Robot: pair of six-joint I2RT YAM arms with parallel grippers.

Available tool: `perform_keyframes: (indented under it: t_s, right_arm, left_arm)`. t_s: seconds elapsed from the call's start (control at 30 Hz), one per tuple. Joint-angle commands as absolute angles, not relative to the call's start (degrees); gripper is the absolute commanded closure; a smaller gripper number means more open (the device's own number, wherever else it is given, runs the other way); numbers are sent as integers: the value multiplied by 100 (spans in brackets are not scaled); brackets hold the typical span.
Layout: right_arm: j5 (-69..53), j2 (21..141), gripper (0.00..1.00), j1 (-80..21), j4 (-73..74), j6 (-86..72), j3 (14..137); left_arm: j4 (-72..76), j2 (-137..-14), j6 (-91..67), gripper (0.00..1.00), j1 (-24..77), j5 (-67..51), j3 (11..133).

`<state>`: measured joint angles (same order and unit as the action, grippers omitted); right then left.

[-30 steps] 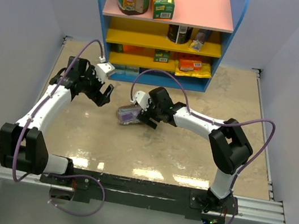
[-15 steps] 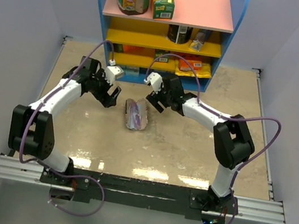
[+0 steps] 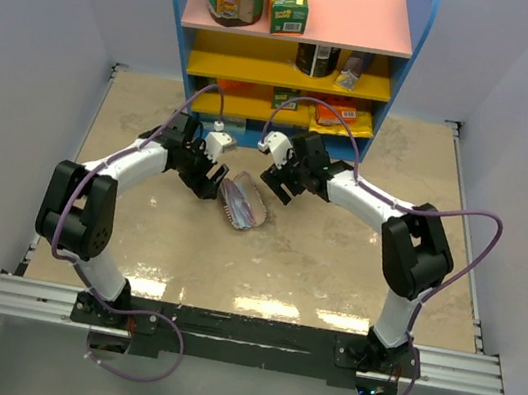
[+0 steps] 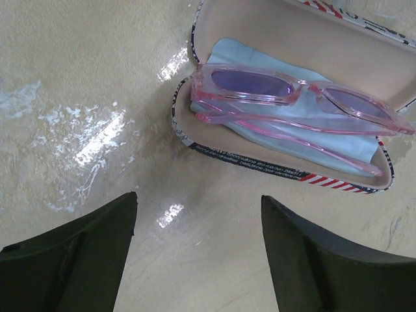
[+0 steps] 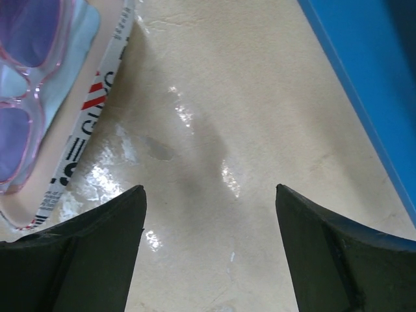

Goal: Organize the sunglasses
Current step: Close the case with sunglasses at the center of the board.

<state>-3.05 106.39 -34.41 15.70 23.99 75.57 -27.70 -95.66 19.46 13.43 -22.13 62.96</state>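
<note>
Our pink-framed sunglasses with purple lenses [image 4: 292, 97] lie folded inside the open, beige-lined, flag-printed case [image 4: 312, 32]. They rest on the light blue cloth [image 4: 227, 55], which cushions them. Our left hand [image 4: 198, 195] and right hand [image 5: 209, 188] flank the case on the glossy beige worktop [image 4: 78, 78], both released and empty, probably poised to close it.

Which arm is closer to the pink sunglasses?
Left, narrowly. Left arm: jaws just left of the sunglasses. Right arm: jaws up-right of them.
</note>
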Motion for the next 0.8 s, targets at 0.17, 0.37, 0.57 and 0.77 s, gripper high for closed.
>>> perform_keyframes:
  t_s: [0.17,0.37,0.57,0.77]
  right_arm:
    - [-984,11074,24,-3428,1933,2153,8261]
    - [-1151,11162,28,-3428,1925,2136,8227]
    - [-1694,11232,33,-3445,2109,2320,8226]
    - [-2302,11276,33,-3498,2469,2812,8191]
  left_arm:
    - [-2505,-9624,1723,39,1512,-2381,6170]
    - [-2557,-9879,1723,56,1731,-2215,6214]
    - [-2662,-10098,1740,65,1889,-2188,6328]
    - [-2759,-10221,1775,55,2004,-2118,6460]
